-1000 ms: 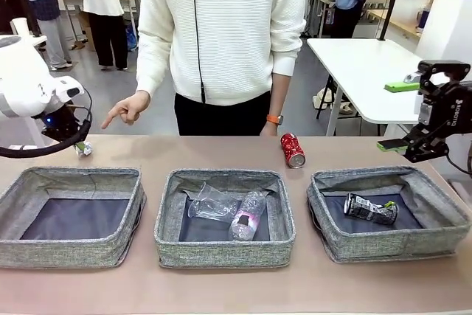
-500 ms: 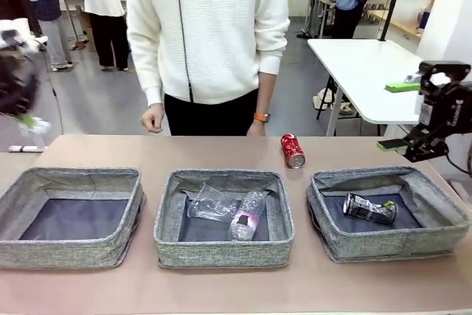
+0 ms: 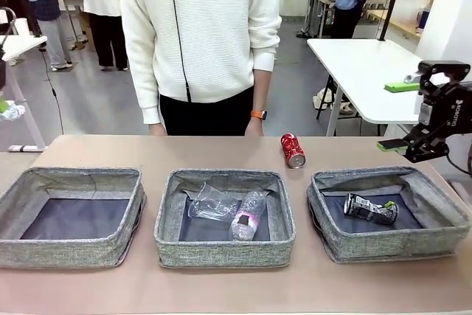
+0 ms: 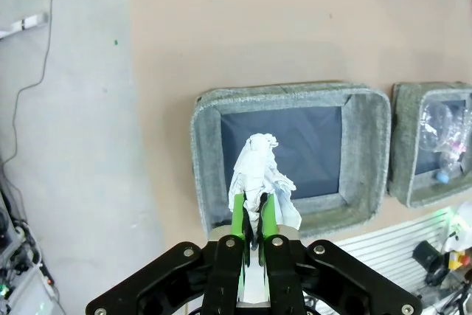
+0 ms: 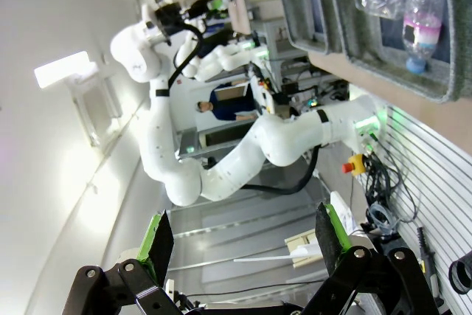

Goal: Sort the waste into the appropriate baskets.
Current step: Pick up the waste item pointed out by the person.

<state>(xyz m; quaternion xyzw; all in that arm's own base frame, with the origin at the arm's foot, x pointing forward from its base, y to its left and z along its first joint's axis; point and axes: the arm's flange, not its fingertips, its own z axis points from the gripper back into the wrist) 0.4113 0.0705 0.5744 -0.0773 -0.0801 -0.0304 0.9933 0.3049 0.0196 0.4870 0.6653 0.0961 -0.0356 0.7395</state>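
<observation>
Left tool [image 4: 251, 220] closed on the paper ball [image 4: 258, 175], green pads pinching its lower folds. In the left wrist view the ball hangs against the dark floor of the left basket [image 4: 291, 94], well above it. The paper is judged very light, soft and springy. A pinch at any fold holds it, but a loose flap may cling to a pad on release.

Right tool [image 5: 243, 230] open wide and empty, raised beside the right basket [image 3: 391, 245], in which the crushed can [image 3: 370, 209] lies. The middle basket [image 3: 225, 252] holds the cup [image 3: 210, 203] and the bottle [image 3: 247, 215].

The red can [image 3: 293, 150] lies on its side on the bench [image 3: 221, 285], beyond the baskets. It is judged light, thin-walled and smooth, so it is apt to roll. It is best taken across the body at mid-length, with gentle pressure to avoid denting.
</observation>
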